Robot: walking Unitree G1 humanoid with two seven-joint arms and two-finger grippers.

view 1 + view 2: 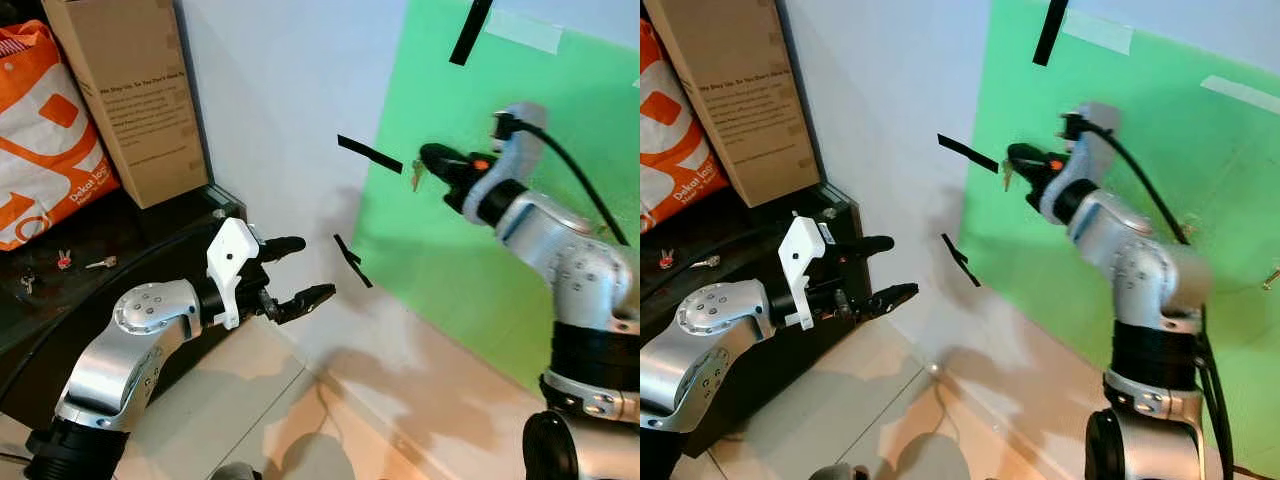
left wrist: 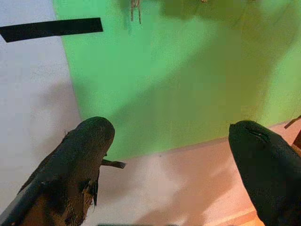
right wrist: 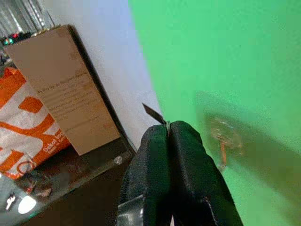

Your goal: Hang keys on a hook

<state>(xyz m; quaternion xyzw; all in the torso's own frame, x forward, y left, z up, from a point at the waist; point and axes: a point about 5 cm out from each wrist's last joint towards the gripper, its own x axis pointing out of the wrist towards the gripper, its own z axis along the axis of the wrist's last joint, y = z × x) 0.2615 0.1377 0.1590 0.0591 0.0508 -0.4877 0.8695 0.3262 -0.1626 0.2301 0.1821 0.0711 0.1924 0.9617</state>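
My right gripper (image 1: 428, 160) is raised against the green sheet (image 1: 470, 270) on the wall and is shut on a small bunch of keys (image 1: 416, 176), which dangles below its fingertips. In the right wrist view the two black fingers (image 3: 155, 155) are pressed together with a thin metal ring (image 3: 168, 124) pinched between them, and a blurred brownish hook lies against the green beyond. A small brass fitting (image 1: 1270, 278) sticks out of the green sheet at the far right; I cannot tell if it is a hook. My left gripper (image 1: 315, 268) is open and holds nothing, low by the white wall.
A dark cabinet (image 1: 150, 235) at the left carries a cardboard box (image 1: 140, 90), an orange bag (image 1: 40, 140) and loose keys (image 1: 100, 262). Black tape strips (image 1: 370, 153) mark the white wall. Pale tiled floor (image 1: 260, 410) lies below.
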